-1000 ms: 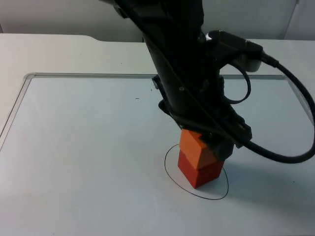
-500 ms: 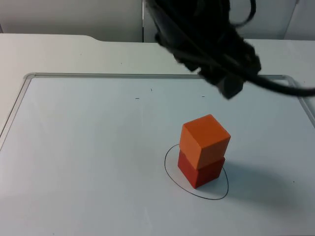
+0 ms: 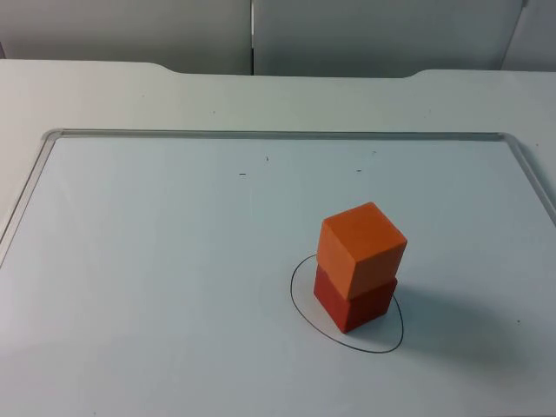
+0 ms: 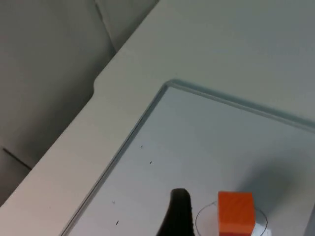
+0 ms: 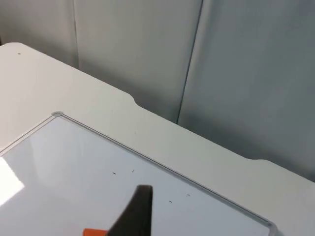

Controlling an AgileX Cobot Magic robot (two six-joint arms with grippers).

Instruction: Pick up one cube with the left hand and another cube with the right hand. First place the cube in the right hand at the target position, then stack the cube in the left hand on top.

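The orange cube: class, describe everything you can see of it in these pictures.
The orange cube is a plain, matt, sharp-edged block, lighter than the red cube it rests on. It sits upright, twisted slightly off the red cube's edges, inside the drawn black oval on the whiteboard surface. Nothing else touches it.

The white table top (image 3: 156,287) bears a red cube (image 3: 360,306) inside a drawn circle (image 3: 300,304).

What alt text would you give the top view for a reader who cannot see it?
An orange cube sits stacked on a red cube inside a black drawn circle, on a white board with a raised rim, grey partition wall behind.
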